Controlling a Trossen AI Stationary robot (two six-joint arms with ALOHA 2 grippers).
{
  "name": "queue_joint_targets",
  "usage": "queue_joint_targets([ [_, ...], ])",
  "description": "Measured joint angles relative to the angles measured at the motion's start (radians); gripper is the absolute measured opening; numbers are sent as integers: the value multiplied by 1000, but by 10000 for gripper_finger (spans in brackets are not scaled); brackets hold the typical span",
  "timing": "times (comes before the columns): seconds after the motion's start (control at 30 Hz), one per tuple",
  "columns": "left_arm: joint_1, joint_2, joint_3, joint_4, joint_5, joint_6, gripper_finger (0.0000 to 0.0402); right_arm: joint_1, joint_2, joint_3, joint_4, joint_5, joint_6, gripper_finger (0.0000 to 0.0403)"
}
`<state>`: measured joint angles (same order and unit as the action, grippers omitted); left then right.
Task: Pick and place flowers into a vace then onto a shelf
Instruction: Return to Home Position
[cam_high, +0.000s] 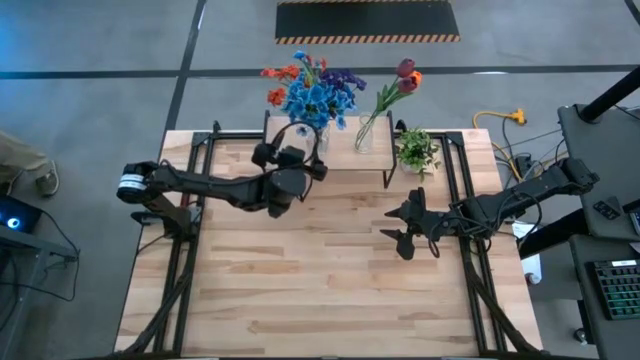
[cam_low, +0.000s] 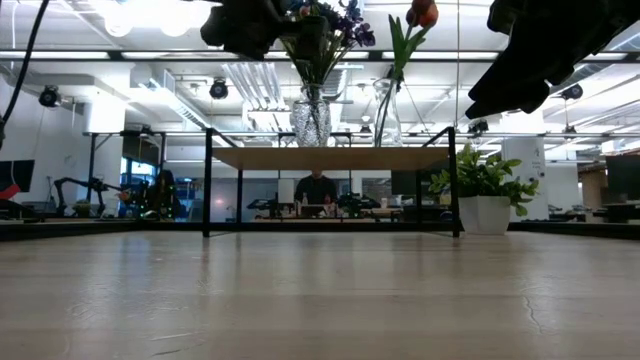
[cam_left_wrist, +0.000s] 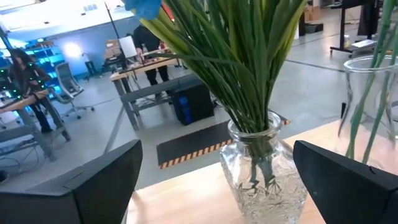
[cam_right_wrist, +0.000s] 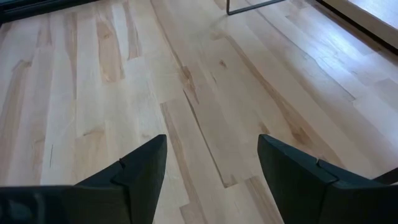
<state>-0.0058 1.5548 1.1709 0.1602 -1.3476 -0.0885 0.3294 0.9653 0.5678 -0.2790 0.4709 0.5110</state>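
Note:
A cut-glass vase (cam_left_wrist: 267, 183) stands on the shelf's plank (cam_high: 345, 162) at the table's far side. It holds a bunch of blue, purple and orange flowers (cam_high: 312, 95) on green stems (cam_left_wrist: 249, 68). A taller clear vase (cam_high: 363, 135) beside it holds dark red and orange tulips (cam_high: 405, 78). My left gripper (cam_high: 293, 148) hovers level at the near side of the cut-glass vase. It is open, its fingers (cam_left_wrist: 106, 180) standing wide on either side and short of the glass. My right gripper (cam_high: 392, 226) waits open over bare tabletop (cam_right_wrist: 211, 149).
A small potted plant (cam_high: 415, 150) stands on the table by the shelf's right legs (cam_low: 480, 195). The shelf's black legs (cam_low: 208, 180) rise from the tabletop. Bare wood lies across the table's middle and near half (cam_high: 320, 290).

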Motion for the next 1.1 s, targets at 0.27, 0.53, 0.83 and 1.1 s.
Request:
queue_joint_targets([
  [0.27, -33, 0, 0, -21, -35, 1, 398, 0, 0, 0, 0, 0, 0, 242],
  [0.53, -107, 0, 10, -12, -140, 95, 398, 0, 0, 0, 0, -1, 1, 242],
  [0.83, -215, -20, 12, -12, -224, 139, 398, 0, 0, 0, 0, -1, 1, 242],
  [1.1, -351, -69, 30, -11, -224, 235, 398, 0, 0, 0, 3, -1, -2, 242],
])
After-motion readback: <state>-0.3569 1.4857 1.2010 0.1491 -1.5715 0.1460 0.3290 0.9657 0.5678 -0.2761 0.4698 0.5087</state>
